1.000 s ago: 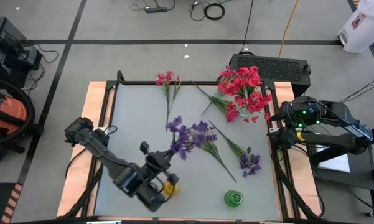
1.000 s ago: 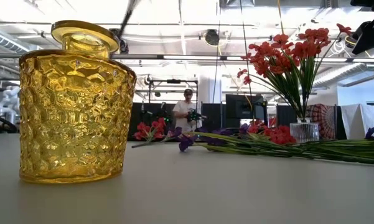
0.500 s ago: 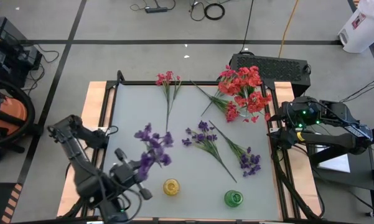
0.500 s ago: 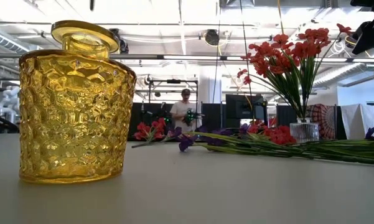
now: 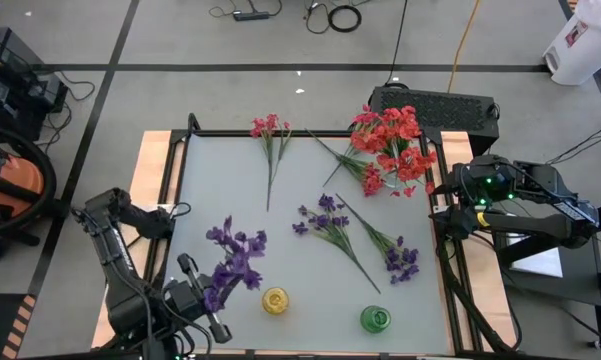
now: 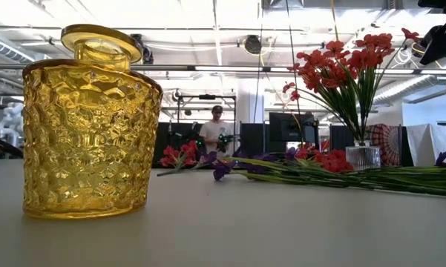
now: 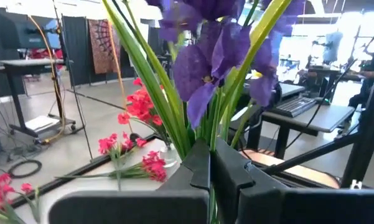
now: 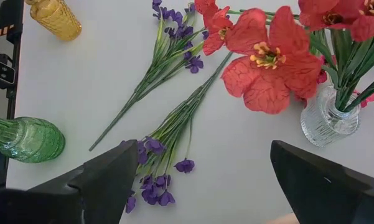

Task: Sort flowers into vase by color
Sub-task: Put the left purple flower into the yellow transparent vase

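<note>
Purple sprig, clamped at its stems by the closed left hand, held above the desk's near-left corner. Yellow vase beside it, green vase further right. Pink sprig, two purple sprigs lying mid-desk. Red flowers standing in clear vase. Right hand, fingers wide apart, empty, at the right edge.

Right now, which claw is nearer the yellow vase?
Left. The left claw, shut on a purple sprig, is beside the yellow vase; the right claw waits at the table's far right edge.
</note>
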Robot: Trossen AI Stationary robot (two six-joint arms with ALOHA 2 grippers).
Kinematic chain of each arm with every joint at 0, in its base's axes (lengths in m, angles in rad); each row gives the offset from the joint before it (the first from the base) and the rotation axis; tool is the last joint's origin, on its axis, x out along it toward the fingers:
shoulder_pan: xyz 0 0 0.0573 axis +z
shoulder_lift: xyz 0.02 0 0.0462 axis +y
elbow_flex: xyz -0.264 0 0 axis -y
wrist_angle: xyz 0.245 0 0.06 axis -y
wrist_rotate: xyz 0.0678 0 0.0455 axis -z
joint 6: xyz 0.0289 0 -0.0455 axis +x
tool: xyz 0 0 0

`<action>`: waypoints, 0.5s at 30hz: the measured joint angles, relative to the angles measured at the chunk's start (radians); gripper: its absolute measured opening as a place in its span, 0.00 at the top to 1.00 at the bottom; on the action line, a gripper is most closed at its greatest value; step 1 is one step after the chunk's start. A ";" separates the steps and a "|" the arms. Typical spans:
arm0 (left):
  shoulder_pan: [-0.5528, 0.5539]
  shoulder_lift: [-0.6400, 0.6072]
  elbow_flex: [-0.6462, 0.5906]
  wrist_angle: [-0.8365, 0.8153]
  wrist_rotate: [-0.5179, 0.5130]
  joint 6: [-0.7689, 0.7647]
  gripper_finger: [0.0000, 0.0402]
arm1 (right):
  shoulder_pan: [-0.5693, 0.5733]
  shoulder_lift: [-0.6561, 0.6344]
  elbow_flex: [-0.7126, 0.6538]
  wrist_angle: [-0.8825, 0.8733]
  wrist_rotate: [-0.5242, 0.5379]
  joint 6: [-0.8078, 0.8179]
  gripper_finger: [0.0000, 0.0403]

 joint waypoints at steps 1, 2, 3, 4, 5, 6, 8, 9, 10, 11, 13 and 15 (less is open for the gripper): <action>0.000 0.007 0.000 0.011 0.000 0.000 1.00 | 0.000 0.000 0.000 0.000 0.000 0.000 0.11; 0.000 0.015 0.000 0.019 0.001 0.000 1.00 | 0.000 0.000 0.000 0.000 0.000 0.000 0.11; 0.000 0.022 0.000 0.028 0.003 0.000 1.00 | 0.000 0.000 0.000 0.000 0.000 0.000 0.11; 0.000 0.030 0.000 0.034 0.004 -0.001 1.00 | 0.000 0.000 0.000 0.000 0.000 0.000 0.11; 0.000 0.036 0.000 0.038 0.005 0.000 1.00 | 0.000 0.000 0.000 0.000 0.000 0.000 0.11; 0.000 0.042 0.000 0.045 0.005 0.000 1.00 | 0.000 0.000 0.000 0.000 0.000 0.000 0.11; 0.000 0.055 0.000 0.065 0.005 -0.001 1.00 | 0.000 0.000 0.000 0.000 0.000 0.000 0.11; 0.000 0.061 0.000 0.076 0.005 0.000 1.00 | 0.000 0.000 0.000 0.000 0.000 0.000 0.11; 0.000 0.068 0.000 0.086 0.007 -0.001 1.00 | 0.000 0.000 0.000 0.000 0.000 0.000 0.11; 0.001 0.075 0.000 0.093 0.007 0.000 1.00 | 0.000 0.000 0.000 0.000 0.000 0.000 0.11; 0.001 0.086 0.000 0.113 0.008 0.000 1.00 | 0.000 0.000 0.000 0.000 0.000 0.000 0.11; 0.001 0.097 0.000 0.120 0.008 0.000 1.00 | 0.000 0.000 0.000 0.000 0.000 0.000 0.11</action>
